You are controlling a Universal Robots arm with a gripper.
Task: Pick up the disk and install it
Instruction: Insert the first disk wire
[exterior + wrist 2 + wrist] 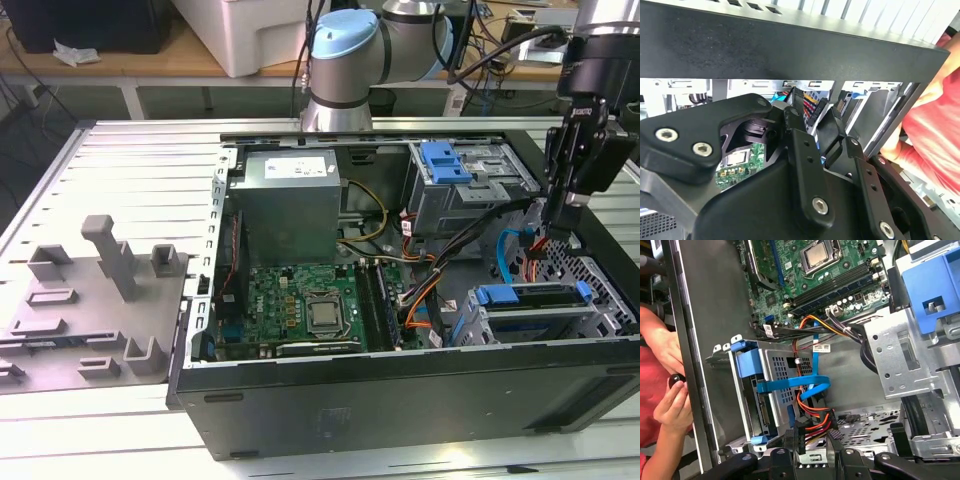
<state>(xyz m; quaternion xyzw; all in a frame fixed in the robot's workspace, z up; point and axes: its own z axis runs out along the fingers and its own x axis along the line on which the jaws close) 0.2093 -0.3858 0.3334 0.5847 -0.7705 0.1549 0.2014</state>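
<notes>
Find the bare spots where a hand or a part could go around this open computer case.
Free: the slatted table behind the grey fixture tray, and its strip on the camera's side of the case. Crowded: inside, cables fill the gap between motherboard and drive cages.

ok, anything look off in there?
A person's hands are in view, well back from the case wall while the gripper is inside the case. A blue cable and orange wires hang loose near it.
</notes>
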